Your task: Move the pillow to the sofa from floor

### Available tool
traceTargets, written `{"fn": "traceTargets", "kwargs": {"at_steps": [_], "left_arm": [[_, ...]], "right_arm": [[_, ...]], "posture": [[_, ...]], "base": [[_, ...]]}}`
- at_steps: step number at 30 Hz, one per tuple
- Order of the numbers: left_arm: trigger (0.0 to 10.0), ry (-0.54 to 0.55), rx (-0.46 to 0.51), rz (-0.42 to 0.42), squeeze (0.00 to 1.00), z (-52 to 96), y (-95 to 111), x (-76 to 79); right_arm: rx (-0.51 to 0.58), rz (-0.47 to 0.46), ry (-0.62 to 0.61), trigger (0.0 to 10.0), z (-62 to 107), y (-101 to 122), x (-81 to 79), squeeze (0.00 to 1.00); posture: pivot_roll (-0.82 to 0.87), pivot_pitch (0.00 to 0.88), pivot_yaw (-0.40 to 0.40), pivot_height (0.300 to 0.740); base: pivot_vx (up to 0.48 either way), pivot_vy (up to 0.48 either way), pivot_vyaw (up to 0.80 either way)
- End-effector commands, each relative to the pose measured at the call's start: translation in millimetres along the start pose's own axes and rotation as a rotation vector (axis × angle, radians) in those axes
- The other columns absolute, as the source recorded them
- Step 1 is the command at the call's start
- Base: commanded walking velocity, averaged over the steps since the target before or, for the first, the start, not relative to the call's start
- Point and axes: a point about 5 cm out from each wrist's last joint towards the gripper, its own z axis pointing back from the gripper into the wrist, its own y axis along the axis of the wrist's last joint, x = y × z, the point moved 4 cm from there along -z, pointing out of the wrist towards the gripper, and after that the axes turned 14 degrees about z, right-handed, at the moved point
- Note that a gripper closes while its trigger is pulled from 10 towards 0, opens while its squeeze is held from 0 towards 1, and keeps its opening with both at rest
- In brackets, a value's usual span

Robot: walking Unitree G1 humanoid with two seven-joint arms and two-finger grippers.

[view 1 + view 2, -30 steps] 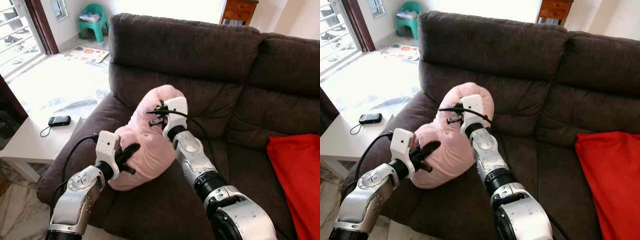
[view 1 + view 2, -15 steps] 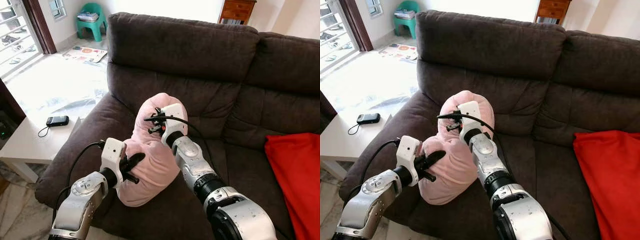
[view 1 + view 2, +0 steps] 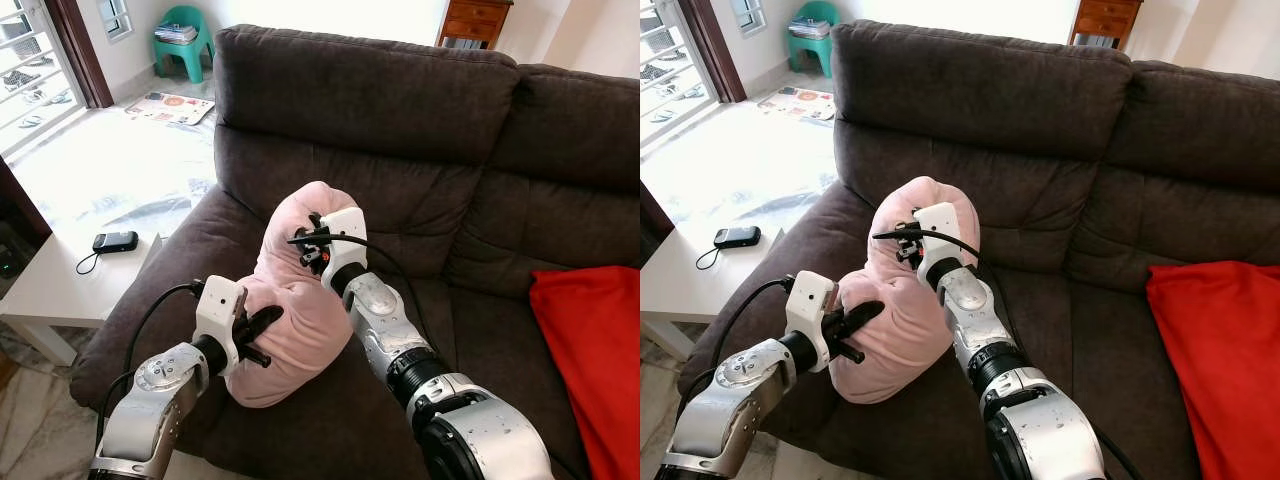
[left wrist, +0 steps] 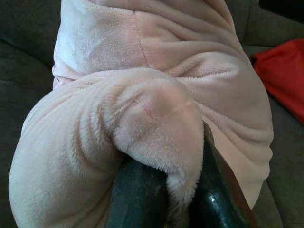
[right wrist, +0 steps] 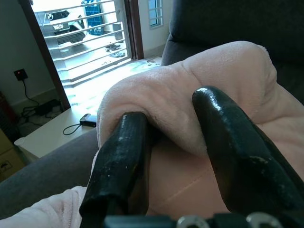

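Since a second ago you have lowered the pink pillow (image 3: 295,300) onto the dark brown sofa (image 3: 400,120), at the seat's left end beside the armrest. Your left gripper (image 3: 258,330) pinches its lower fold and your right gripper (image 3: 312,243) its top edge, keeping it upright until it settles.

Pillow (image 3: 296,300): pale pink, plush fabric, soft and heavily creased. It stands roughly upright on the seat of the sofa (image 3: 380,110), at the sofa's left end, beside the armrest, with its upper end close to the backrest. The lower part bulges outward on the seat cushion. A fold near the lower left is pinched by the left claw (image 3: 262,327); a fold at the top is pinched by the right claw (image 5: 166,137)
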Motion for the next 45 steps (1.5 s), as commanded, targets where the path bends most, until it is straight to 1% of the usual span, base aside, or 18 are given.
{"fn": "traceTargets", "kwargs": {"at_steps": [1, 2, 3, 10, 25, 29, 32, 33, 36, 39, 41, 43, 44, 45], "left_arm": [[10.0, -0.097, 0.090, -0.053, 0.00, -5.7, 24, 23.7], [10.0, -0.098, 0.090, -0.052, 0.00, -6.3, 23, 24.3], [10.0, -0.099, 0.089, -0.053, 0.00, -6.7, 23, 24.9], [10.0, -0.109, 0.084, -0.054, 0.00, -9.2, 20, 29.3], [10.0, -0.093, 0.082, -0.064, 0.00, -9.7, 20, 26.4], [10.0, -0.087, 0.082, -0.066, 0.00, -9.2, 19, 25.4], [10.0, -0.084, 0.083, -0.067, 0.00, -9.5, 19, 25.0], [10.0, -0.078, 0.084, -0.071, 0.00, -9.6, 19, 24.1], [10.0, -0.063, 0.089, -0.077, 0.00, -9.8, 20, 21.7], [10.0, 0.019, 0.121, -0.080, 0.00, -9.8, 24, 7.7], [10.0, 0.121, 0.144, -0.059, 0.00, -8.9, 26, -9.8], [10.0, 0.203, 0.164, -0.037, 0.00, -6.6, 28, -23.6], [10.0, 0.272, 0.176, -0.008, 0.00, -4.3, 28, -34.6], [10.0, 0.272, 0.176, -0.008, 0.00, -4.3, 28, -34.6]], "right_arm": [[0.052, -0.031, 0.185, 10.0, -8.3, 17, -63.4, 0.00], [0.048, -0.066, 0.182, 10.0, -7.6, 15, -61.7, 1.00], [0.046, -0.075, 0.178, 10.0, -7.5, 15, -61.0, 1.00], [0.050, -0.056, 0.180, 10.0, -7.0, 14, -60.0, 1.00], [0.051, -0.054, 0.199, 10.0, -5.9, 13, -62.0, 1.00], [0.044, -0.035, 0.199, 10.0, -5.3, 11, -61.3, 1.00], [0.028, 0.017, 0.195, 10.0, -4.5, 8, -59.9, 1.00], [0.025, 0.025, 0.195, 10.0, -3.7, 6, -59.4, 0.00], [0.024, 0.023, 0.195, 10.0, -2.0, 4, -57.8, 0.00], [0.006, 0.030, 0.144, 10.0, 2.3, -5, -43.7, 0.00], [0.014, 0.027, 0.087, 10.0, 6.5, -9, -27.0, 0.00], [0.024, 0.024, 0.017, 10.0, 11.3, -11, -7.5, 0.00], [0.038, 0.025, -0.046, 10.0, 17.1, -12, 11.3, 0.00], [0.038, 0.025, -0.046, 10.0, 17.1, -12, 11.3, 0.00]], "posture": [[0.21, 0.034, -0.073, 0.740], [0.21, 0.034, -0.074, 0.740], [0.21, 0.034, -0.074, 0.740], [0.21, 0.034, -0.074, 0.740], [0.21, 0.039, -0.077, 0.740], [0.21, 0.040, -0.078, 0.740], [0.21, 0.041, -0.078, 0.740], [0.21, 0.040, -0.078, 0.740], [0.21, 0.040, -0.078, 0.740], [0.21, 0.043, -0.078, 0.740], [0.21, 0.046, -0.078, 0.740], [0.20, 0.047, -0.077, 0.740], [0.20, 0.047, -0.077, 0.740], [0.20, 0.047, -0.077, 0.740]], "base": [[0.000, 0.000, 0.00], [0.000, 0.000, 0.00], [0.000, 0.000, 0.00], [0.000, 0.000, 0.00], [0.000, 0.000, 0.00], [0.000, 0.000, 0.00], [0.000, 0.000, 0.00], [0.000, 0.000, 0.00], [0.000, 0.000, 0.00], [0.000, 0.000, 0.00], [0.000, 0.000, 0.00], [0.000, 0.000, 0.00], [0.000, 0.000, 0.00], [0.000, 0.000, 0.00]]}}
